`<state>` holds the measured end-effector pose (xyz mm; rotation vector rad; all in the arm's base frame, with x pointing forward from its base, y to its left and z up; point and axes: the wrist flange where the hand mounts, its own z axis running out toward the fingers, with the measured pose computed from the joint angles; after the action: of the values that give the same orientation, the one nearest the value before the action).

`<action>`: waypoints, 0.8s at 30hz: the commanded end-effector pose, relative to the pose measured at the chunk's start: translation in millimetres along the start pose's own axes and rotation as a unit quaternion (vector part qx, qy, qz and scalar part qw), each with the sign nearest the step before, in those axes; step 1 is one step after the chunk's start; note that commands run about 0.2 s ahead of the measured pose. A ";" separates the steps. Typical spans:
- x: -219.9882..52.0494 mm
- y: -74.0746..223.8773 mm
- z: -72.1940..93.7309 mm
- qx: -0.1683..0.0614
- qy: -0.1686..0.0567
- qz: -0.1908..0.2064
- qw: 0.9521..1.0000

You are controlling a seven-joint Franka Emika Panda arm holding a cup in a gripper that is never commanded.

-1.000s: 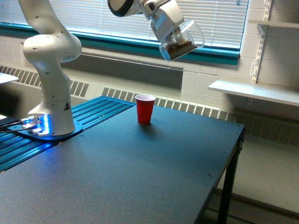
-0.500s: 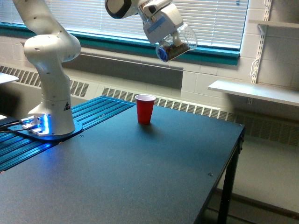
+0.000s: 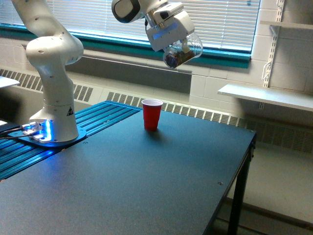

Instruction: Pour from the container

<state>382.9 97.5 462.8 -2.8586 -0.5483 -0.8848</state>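
Above the red cup (image 3: pixel 152 114), gripper (image 3: pixel 172 41) tilts clear cup (image 3: pixel 183 50).

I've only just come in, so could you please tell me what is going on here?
A white robot arm mounted at the table's edge holds a clear plastic cup in its claw, high above the table. The cup is tipped over and has some dark brown material inside. A red cup stands upright on the table below, slightly to the exterior view's left of the held cup. Nothing can be seen falling from the clear cup at this moment.
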 end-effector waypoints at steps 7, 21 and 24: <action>-0.6 -28.6 6.4 0.025 -0.010 -0.086 0.996; -19.0 -48.3 13.4 0.035 -0.033 -0.122 0.991; -25.6 -53.3 14.6 0.036 -0.039 -0.128 0.990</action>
<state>361.2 134.6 438.0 -2.8216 -0.8718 -0.7771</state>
